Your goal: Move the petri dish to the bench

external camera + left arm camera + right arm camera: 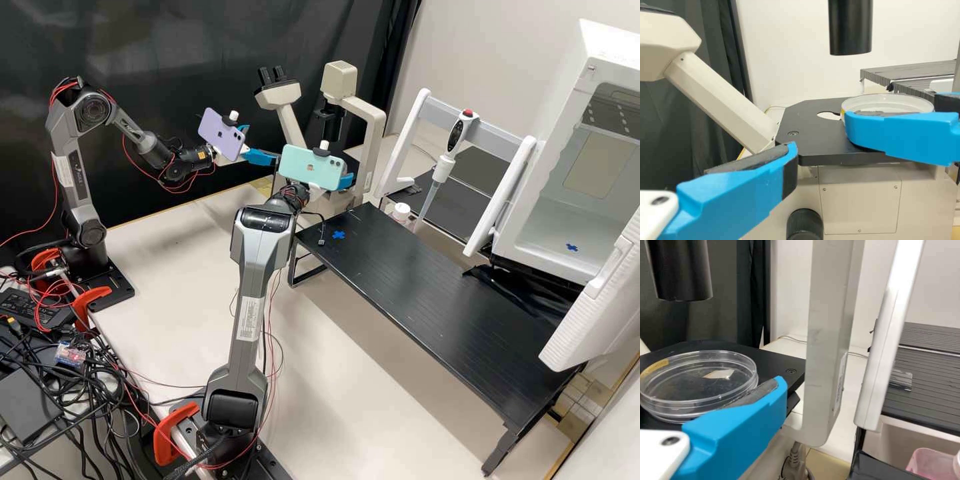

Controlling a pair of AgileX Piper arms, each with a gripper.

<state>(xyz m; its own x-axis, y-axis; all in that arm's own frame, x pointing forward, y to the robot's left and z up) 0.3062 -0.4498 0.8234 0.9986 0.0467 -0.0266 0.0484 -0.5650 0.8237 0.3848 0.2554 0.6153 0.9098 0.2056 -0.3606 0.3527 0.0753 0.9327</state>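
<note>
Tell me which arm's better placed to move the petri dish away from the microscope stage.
Right, I'd say: the right gripper is right up at the petri dish by the microscope stage, while the left gripper is open and farther from it.

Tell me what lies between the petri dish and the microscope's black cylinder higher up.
Nothing: both wrist views show a bare stretch of open air between the petri dish and the black cylinder.

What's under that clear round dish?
A black stage shows through the clear petri dish. In the right wrist view, the right gripper covers part of the dish's edge, so whether they touch there can't be seen.
</note>
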